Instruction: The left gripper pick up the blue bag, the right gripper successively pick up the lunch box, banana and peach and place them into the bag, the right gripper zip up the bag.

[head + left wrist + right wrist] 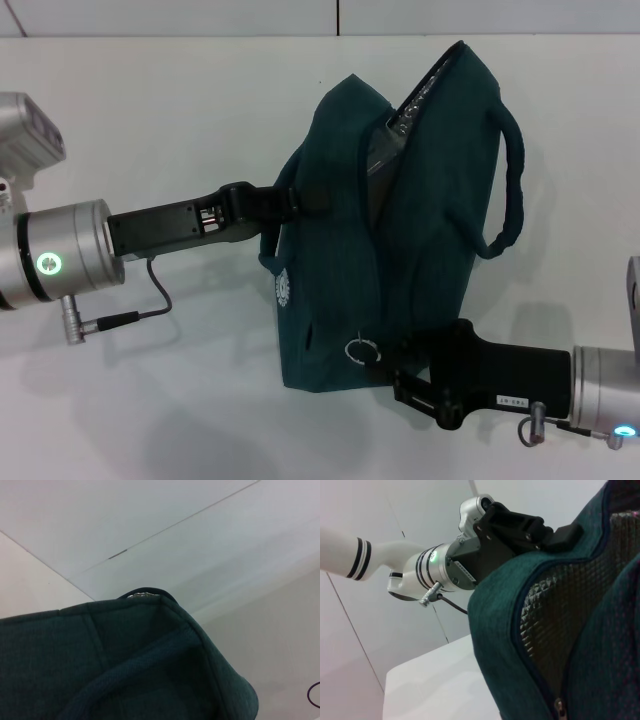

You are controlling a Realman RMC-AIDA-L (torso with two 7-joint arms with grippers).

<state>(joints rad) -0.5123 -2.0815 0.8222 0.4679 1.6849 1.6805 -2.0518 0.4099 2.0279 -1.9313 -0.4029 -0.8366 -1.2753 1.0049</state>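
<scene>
The blue bag [420, 250] stands on the white table, tilted, its mouth partly open and showing silver quilted lining [385, 140]. My left gripper [295, 200] is shut on the bag's strap at its upper side; it also shows in the right wrist view [555, 532]. My right gripper [395, 365] is against the bag's lower corner, beside a small metal ring [362, 350]. The right wrist view shows the bag [600, 630] and its zipper slider [560, 707] at the closed end of the opening. The left wrist view shows the bag's fabric [100, 655] and the white background. Lunch box, banana and peach are not visible.
The white table [150, 400] lies under both arms. A loop handle [512, 180] hangs off the bag's right side. The left arm's cable [130, 315] dangles below its wrist. A white wall stands behind the table.
</scene>
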